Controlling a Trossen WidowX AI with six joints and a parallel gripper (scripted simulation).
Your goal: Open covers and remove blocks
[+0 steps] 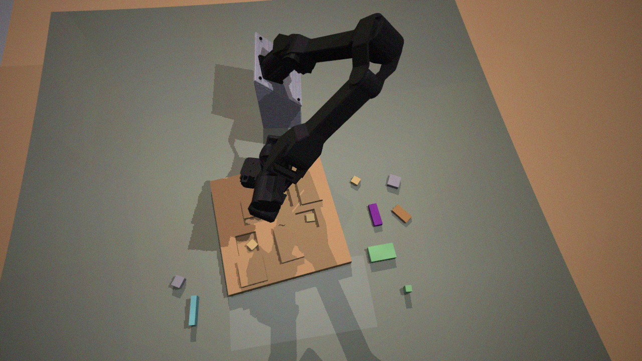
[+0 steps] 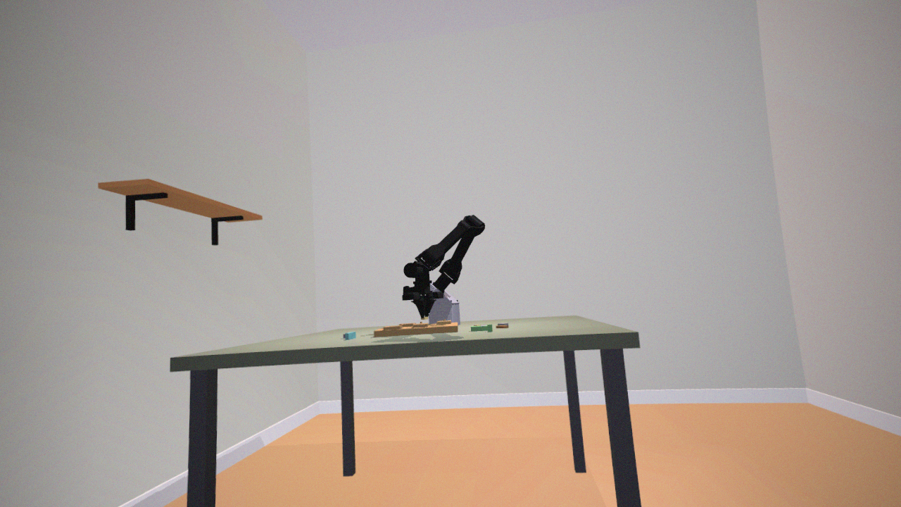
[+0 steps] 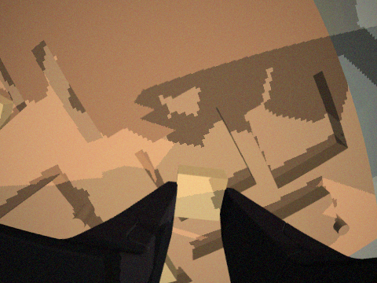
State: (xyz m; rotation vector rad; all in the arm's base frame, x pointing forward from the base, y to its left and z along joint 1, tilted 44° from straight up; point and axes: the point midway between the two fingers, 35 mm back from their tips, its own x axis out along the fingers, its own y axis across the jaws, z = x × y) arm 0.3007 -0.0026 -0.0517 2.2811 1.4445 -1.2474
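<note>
The orange-brown puzzle board (image 1: 224, 193) (image 2: 415, 329) (image 3: 118, 35) lies on the table. My gripper (image 2: 424, 316) (image 3: 201, 186) is shut on a pale yellow block (image 3: 198, 196), held a little above the board. The arm's wrist hides the fingers in the top view. One yellow block (image 1: 252, 244) sits in an open well at the board's left, and another yellow block (image 1: 310, 217) in an open well at the right. A third yellow block (image 1: 355, 180) rests on the table, right of the board. A square cover (image 1: 252, 271) lies beside the left well; a larger cover (image 1: 289, 242) lies near the middle.
Right of the board lie a purple block (image 1: 375, 214), a brown block (image 1: 401, 213), a large green block (image 1: 381, 252), a small green cube (image 1: 408, 288) and a grey block (image 1: 393, 180). Left of it lie another grey block (image 1: 178, 282) and a cyan bar (image 1: 193, 310).
</note>
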